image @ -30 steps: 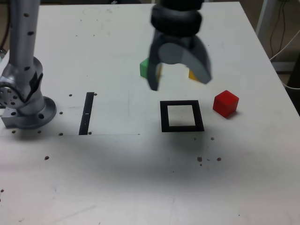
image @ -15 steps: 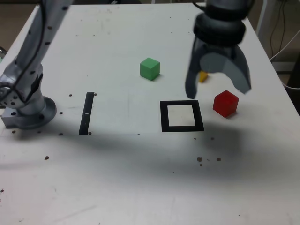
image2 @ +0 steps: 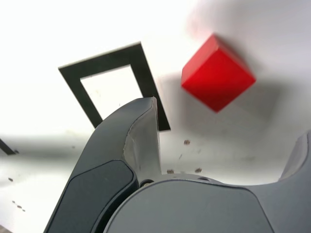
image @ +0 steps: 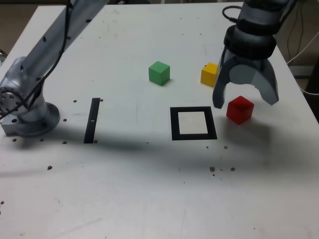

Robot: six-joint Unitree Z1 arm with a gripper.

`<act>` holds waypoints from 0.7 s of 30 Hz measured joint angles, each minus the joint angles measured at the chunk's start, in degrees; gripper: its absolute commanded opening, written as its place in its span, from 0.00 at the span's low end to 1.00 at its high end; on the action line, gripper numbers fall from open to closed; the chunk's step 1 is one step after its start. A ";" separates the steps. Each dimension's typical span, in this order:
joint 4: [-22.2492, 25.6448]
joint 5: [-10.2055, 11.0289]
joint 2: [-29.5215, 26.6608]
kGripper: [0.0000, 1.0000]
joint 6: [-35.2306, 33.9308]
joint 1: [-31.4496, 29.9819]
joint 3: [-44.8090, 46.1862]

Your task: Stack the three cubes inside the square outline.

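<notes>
Hand [image: 244, 102] spread wide, hanging over the red cube [image: 240, 109] beside the empty square outline [image: 193, 123], apparently lining up to straddle it for a grasp.

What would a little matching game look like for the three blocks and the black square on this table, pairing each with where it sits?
Things:
1. green block
2. yellow block
3. red block
4. black square

Places:
A. under the open claw
B. farthest toward the exterior view's left of the three blocks
C. empty, nothing inside it
D. between the other two blocks, beside the claw

Pairs: 1-B, 2-D, 3-A, 4-C
</notes>
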 measured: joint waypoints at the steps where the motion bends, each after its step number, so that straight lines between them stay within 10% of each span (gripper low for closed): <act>1: 0.01 0.17 0.13 0.99 0.33 0.27 -0.18; 21: 0.18 3.55 1.04 0.98 8.88 1.85 -0.41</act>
